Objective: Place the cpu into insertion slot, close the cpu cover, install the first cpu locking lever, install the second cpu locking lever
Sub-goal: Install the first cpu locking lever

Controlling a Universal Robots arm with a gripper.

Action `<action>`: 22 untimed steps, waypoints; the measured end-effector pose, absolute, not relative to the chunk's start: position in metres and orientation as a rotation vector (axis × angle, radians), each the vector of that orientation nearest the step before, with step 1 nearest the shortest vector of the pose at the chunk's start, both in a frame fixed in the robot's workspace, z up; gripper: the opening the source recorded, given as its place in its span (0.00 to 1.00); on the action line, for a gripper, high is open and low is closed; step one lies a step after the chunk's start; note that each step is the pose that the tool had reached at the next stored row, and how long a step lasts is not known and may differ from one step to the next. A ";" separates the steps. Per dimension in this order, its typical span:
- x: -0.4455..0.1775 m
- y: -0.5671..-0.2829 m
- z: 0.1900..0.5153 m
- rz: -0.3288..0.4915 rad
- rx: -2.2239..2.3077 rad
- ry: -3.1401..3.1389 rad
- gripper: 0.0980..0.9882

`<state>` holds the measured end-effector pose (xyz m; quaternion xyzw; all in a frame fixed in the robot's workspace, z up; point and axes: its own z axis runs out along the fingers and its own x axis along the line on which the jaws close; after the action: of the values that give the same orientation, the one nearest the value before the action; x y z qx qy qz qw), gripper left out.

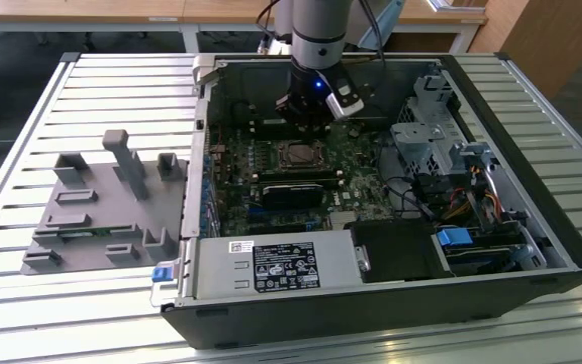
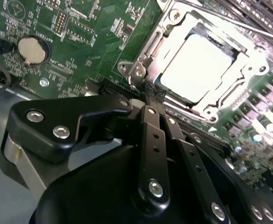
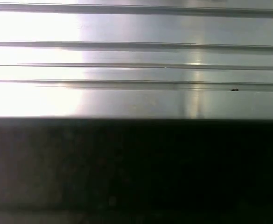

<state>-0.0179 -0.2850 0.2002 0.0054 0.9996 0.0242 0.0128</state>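
Observation:
The cpu [image 2: 199,65] lies flat in the insertion slot [image 2: 146,51] on the green board, its silver top showing. The cpu cover [image 2: 250,70], a thin metal frame, lies down over its edges. My gripper [image 2: 149,95] is shut, with its black fingertips pressed together just at the near corner of the socket rim. I cannot tell whether they pinch a locking lever. In the exterior view the gripper [image 1: 305,127] hangs inside the open computer case, just behind the insertion slot [image 1: 299,154].
A silver labelled power-supply box [image 1: 276,267] fills the case front. A black block [image 1: 293,196] sits in front of the socket, a drive cage and cables [image 1: 427,144] on the exterior view's right. A grey fixture [image 1: 99,205] stands on the slatted table [image 3: 136,60]. A coin battery [image 2: 31,50] sits nearby.

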 end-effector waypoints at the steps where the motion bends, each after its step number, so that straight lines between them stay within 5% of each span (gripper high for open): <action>1: -0.018 -0.285 0.203 0.074 0.017 3.115 0.01; 22: -0.018 -0.292 0.215 0.074 0.017 3.116 0.01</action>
<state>-0.0176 -0.2923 0.2151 0.0054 0.9996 0.0238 0.0125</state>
